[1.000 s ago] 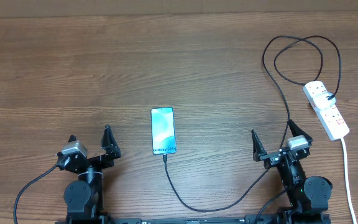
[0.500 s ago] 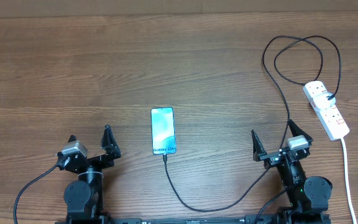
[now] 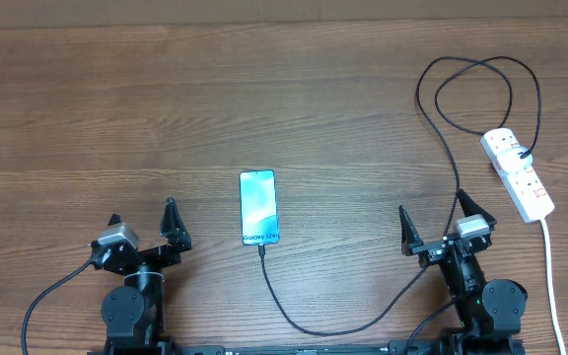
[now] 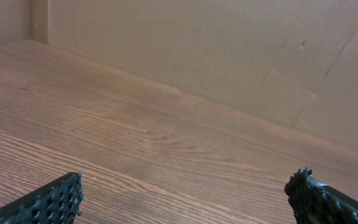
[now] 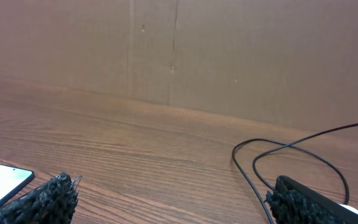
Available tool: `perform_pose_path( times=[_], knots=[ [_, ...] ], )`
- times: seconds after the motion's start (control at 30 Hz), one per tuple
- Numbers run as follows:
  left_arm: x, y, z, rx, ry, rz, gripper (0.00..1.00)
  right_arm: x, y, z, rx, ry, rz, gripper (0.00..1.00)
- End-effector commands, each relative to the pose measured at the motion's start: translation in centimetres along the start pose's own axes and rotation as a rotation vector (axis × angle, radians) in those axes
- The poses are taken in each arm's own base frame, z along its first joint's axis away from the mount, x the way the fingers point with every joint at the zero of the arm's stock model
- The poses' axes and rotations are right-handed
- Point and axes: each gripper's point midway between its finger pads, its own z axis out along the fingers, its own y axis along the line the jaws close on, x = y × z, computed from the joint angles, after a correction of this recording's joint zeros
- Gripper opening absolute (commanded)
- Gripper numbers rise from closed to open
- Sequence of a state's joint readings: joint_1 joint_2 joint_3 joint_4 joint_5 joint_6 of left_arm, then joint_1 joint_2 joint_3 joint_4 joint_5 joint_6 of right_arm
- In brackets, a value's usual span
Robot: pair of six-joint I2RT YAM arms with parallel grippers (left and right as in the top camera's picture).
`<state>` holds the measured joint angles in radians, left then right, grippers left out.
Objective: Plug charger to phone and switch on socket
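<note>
From overhead nothing has shifted over the last second: the phone [image 3: 258, 207] lies screen-up and lit near the middle of the desk [image 3: 264, 99], between the two arms and a little ahead of them. The charger [image 3: 335, 327] meets the phone's near edge, sweeps round toward the right arm and loops back to the socket [image 3: 518, 175] at the far right. The left gripper [image 3: 143, 219] and right gripper [image 3: 433, 217] sit parked at the near edge, jaws spread wide and holding nothing, both well apart from the phone. The plug looks seated, so the socket switch is probably what remains; its state is too small to read. In the left wrist view the jaws are wide over bare desk, with only a cardboard wall [image 4: 229, 56] beyond. In the right wrist view the jaws are likewise wide and empty, the phone [image 5: 2, 183] low at left and the charger [image 5: 257, 163] coiling at right.
</note>
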<state>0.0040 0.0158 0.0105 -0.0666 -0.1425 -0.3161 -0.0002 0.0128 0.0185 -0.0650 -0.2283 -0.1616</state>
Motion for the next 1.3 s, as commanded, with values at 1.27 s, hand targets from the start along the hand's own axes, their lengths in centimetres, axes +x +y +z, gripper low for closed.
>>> perform_pose_path(
  times=[1.27],
  knots=[
    [1.1,-2.7,-0.3,0.146,0.026,0.283,1.0,0.2,-0.1,0.0,0.004,-0.001,-0.004,1.0]
  ],
)
